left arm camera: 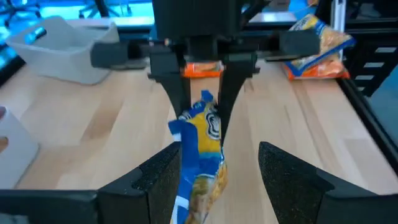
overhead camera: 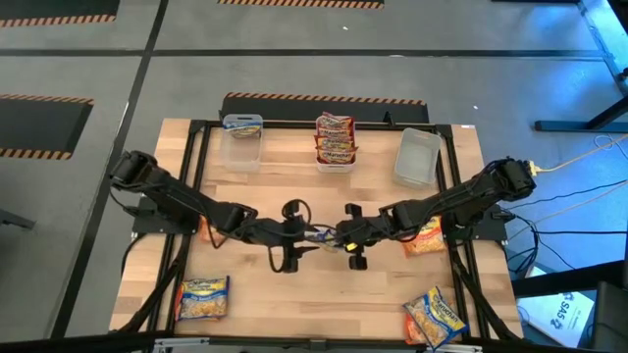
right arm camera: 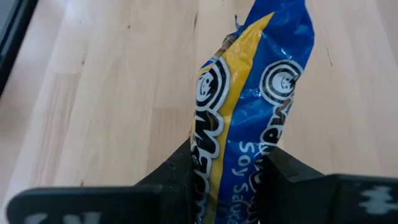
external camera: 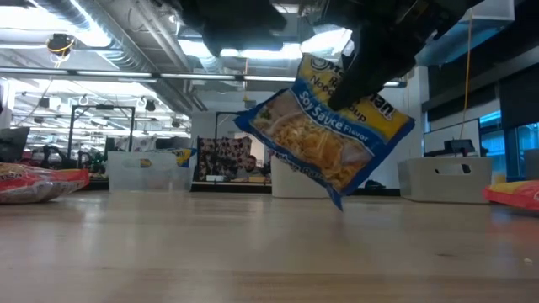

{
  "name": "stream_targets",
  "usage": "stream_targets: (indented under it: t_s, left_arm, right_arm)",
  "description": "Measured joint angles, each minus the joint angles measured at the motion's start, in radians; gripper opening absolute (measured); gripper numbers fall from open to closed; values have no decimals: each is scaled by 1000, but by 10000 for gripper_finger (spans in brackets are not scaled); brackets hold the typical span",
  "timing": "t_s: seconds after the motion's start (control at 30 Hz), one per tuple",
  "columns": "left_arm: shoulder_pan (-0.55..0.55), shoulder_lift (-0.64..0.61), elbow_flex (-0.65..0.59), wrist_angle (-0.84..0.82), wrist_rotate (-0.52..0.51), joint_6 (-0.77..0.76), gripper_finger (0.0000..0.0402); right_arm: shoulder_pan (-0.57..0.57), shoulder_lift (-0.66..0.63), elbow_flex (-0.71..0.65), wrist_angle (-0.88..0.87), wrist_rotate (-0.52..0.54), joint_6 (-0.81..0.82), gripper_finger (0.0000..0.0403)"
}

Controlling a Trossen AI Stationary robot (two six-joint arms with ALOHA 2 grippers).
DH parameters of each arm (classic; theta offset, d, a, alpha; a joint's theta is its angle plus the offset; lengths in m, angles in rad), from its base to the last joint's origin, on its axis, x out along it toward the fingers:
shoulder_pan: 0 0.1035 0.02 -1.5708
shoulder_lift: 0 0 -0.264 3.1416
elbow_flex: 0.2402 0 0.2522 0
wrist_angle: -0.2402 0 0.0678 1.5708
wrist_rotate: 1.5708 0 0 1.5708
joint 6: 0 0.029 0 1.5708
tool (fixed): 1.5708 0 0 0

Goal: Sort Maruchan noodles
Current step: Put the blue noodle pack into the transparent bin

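A blue-and-yellow noodle packet [overhead camera: 319, 235] hangs over the table's middle, with my right gripper [overhead camera: 343, 235] shut on it. In the low view the packet [external camera: 324, 143] is tilted and clear of the wood. My left gripper [overhead camera: 294, 235] faces it from the left. It is open, with one finger on each side of the packet. Whether one finger brushes the packet I cannot tell. More packets lie flat on the table at the near left [overhead camera: 203, 297], near right [overhead camera: 435, 316] and right [overhead camera: 424, 235]. My right gripper [right arm camera: 227, 168] pinches the packet between its two fingers at one end [left arm camera: 205, 102]. It comes slanting down from the table's right side. The packet hangs below the fingers, tilted, with its lower corner [external camera: 338, 200] clear of the table.
Three bins stand along the far edge: the left one [overhead camera: 242, 140] holds a blue packet, the middle one [overhead camera: 335, 140] holds red packets, and nothing shows in the right one [overhead camera: 417, 157]. An orange packet [overhead camera: 206, 230] lies partly under my left arm. A black frame [overhead camera: 196, 196] borders the table.
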Motion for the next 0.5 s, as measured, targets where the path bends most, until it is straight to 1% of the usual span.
stream_targets:
  t_s: [0.1, 0.2, 0.27, 0.37, 0.43, 0.5]
  left_arm:
    - [-5, -28, -64, 54, -9, 8, 208]
    - [15, -50, -185, 190, -2, -1, 207]
    - [41, -75, -266, 308, 32, -28, 205]
    - [83, -117, -353, 440, 115, -68, 204]
    - [100, -142, -379, 486, 139, -74, 204]
    - [112, -161, -378, 498, 161, -68, 204]
  right_arm:
    - [-1, 0, 0, -1, 1, -5, 94]
    - [-2, 0, 0, 1, 6, -11, 94]
    - [-2, 0, 0, 3, 20, -27, 94]
    - [-12, 0, 0, 20, 41, -46, 94]
    - [-26, 0, 0, 45, 30, -54, 94]
    - [-49, 5, 1, 66, 17, -55, 94]
